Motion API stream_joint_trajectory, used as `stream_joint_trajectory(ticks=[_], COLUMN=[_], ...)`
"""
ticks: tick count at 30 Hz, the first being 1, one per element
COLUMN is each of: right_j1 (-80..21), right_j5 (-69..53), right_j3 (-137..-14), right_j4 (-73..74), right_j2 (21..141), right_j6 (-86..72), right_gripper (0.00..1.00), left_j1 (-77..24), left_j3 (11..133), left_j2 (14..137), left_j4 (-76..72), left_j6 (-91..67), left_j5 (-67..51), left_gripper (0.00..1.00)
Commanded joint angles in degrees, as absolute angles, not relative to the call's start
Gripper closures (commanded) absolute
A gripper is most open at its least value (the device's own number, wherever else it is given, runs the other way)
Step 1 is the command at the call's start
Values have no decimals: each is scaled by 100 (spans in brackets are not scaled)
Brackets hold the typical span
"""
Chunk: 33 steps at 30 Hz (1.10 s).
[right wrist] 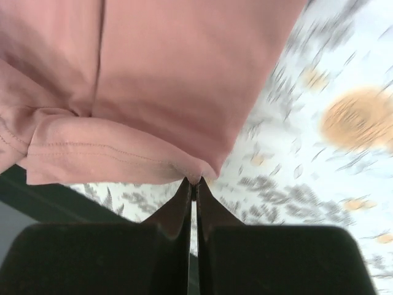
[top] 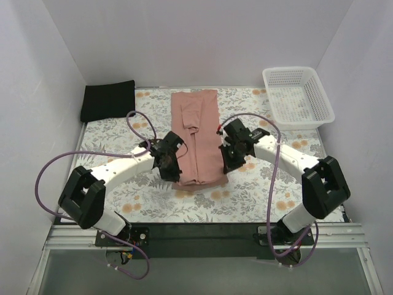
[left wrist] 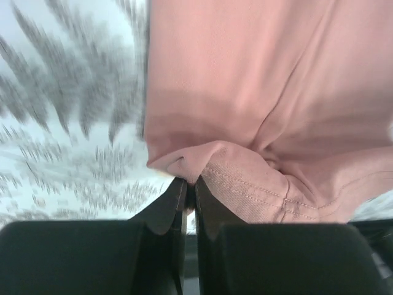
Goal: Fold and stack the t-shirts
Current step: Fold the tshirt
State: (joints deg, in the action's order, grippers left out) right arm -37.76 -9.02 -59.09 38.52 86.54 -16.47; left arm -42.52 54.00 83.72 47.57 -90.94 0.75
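The dusty pink t-shirt (top: 196,132) lies as a long folded strip down the middle of the table. My left gripper (top: 174,174) is shut on its near left hem corner, seen pinched in the left wrist view (left wrist: 190,184). My right gripper (top: 226,165) is shut on its near right hem corner, seen pinched in the right wrist view (right wrist: 194,182). The near end of the pink shirt (left wrist: 258,92) (right wrist: 166,80) is lifted off the cloth. The black t-shirt (top: 108,100) lies folded at the far left corner.
A white lattice basket (top: 298,97) stands at the far right. The floral table cloth (top: 258,190) covers the table. White walls close in the left, back and right sides.
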Motion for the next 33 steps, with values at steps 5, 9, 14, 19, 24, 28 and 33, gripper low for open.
stream_joint_trajectory(ticks=[5,9,14,19,24,28,33], right_j1=[-3200,-3059,-2874,-2690,-2514,-2443,-2426], right_j5=[-404,-369,-456,-510,-685,-738,-756], right_j3=[-7924,-8568,-8964,-9035,-9018,-8983,-8895], right_j4=[3665,3402,3095,2874,2663,2427,2084], right_j2=[9869,10414,10915,11074,11214,11417,11654], right_j6=[-1055,-967,-914,-870,-879,-905,-940], right_gripper=[99,99,99,99,99,99,99], left_j1=[-2920,-2664,-2540,-2408,-2303,-2268,-2224], left_j3=[7160,7672,8183,8025,7972,7902,7752], left_j2=[9410,10035,10529,10582,10784,11012,11310], left_j4=[4036,3798,3490,2778,2497,2338,1882], left_j6=[-7736,-7480,-7260,-7084,-7058,-7058,-7136], left_j5=[615,939,1274,1248,1204,1222,1178], left_gripper=[100,100,100,100,100,100,100])
